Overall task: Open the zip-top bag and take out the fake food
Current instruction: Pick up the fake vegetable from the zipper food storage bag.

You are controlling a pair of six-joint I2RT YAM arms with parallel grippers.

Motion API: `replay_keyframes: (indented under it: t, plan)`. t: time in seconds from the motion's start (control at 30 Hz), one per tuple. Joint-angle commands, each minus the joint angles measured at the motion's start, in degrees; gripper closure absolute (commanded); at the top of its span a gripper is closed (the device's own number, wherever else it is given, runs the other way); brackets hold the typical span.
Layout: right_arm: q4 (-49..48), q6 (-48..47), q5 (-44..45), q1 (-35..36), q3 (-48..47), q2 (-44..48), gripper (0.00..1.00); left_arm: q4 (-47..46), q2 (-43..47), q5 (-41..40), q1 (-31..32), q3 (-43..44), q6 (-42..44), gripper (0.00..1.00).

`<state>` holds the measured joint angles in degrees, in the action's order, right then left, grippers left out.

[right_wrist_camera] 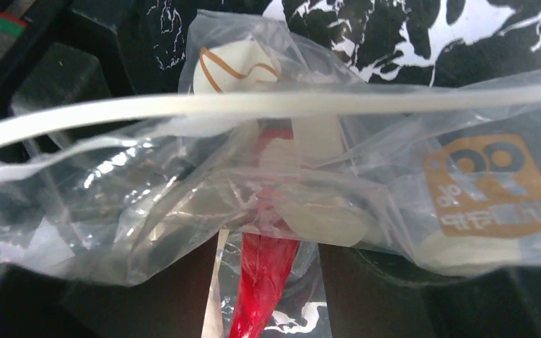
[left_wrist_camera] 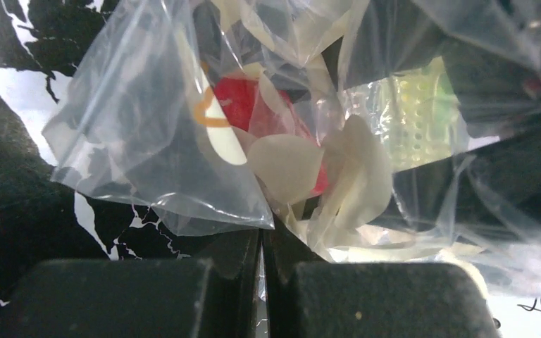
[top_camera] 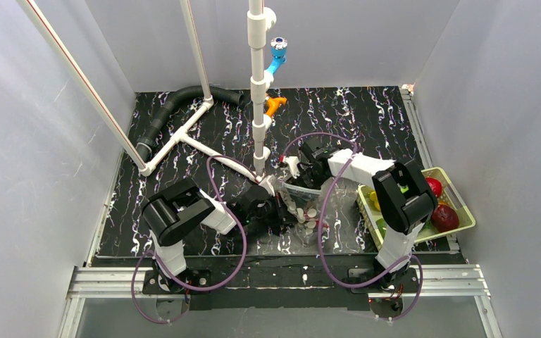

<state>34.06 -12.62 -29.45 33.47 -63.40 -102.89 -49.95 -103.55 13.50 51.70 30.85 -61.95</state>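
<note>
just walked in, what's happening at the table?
The left gripper is shut on a fold of the zip-top bag, holding it mid-table. The right gripper is at the bag's zip edge, jaws apart, with a red fake food piece between them; whether it grips that piece is unclear. Other fake fruits lie in the mesh basket.
</note>
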Motion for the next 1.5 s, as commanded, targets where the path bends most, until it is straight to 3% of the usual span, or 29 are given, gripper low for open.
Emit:
replay_keyframes:
  t: [0.0,0.17,0.27,0.43,0.6,0.9,0.97,1.17,1.37,1.47]
  plan:
    - [0.72,-0.24,8.32,4.36,-1.99,-2.13,0.40,5.43,-0.56,-1.26,0.12,-0.57,1.86,1.00]
    - [-0.64,-0.88,13.18,4.08,-0.81,-1.61,0.71,7.91,3.03,-4.91,-0.02,-3.44,1.51,1.00]
    - [-0.59,-1.60,12.76,3.26,-0.74,-0.55,0.83,8.86,6.07,-7.27,-0.22,-6.54,1.39,1.00]
    - [0.18,-2.95,-4.25,-0.97,-0.41,6.14,0.95,12.97,11.87,-8.74,-0.49,-7.59,3.04,1.00]
    - [5.36,-8.13,-24.18,-7.52,-0.64,9.82,0.96,21.01,17.89,-13.51,-0.55,-8.25,5.22,1.00]
    - [20.19,-20.29,-30.77,-9.13,-6.12,6.31,0.98,37.02,31.26,-23.26,-0.54,-8.61,8.93,1.00]
    - [20.75,-21.15,-30.57,-9.13,-6.25,6.88,0.98,40.01,33.90,-24.93,-0.54,-8.90,9.56,1.00]
    - [13.42,-14.04,-18.65,-9.20,-3.62,9.10,0.98,45.95,40.85,-28.91,-0.55,-10.70,9.37,1.00]
    - [16.16,-16.40,-21.58,-9.30,-4.53,9.50,0.98,53.31,44.52,-32.25,-0.54,-10.90,8.77,1.00]
    - [15.03,-15.47,-18.32,-9.75,-4.42,9.95,0.98,55.90,46.80,-33.52,-0.52,-11.11,8.98,1.00]
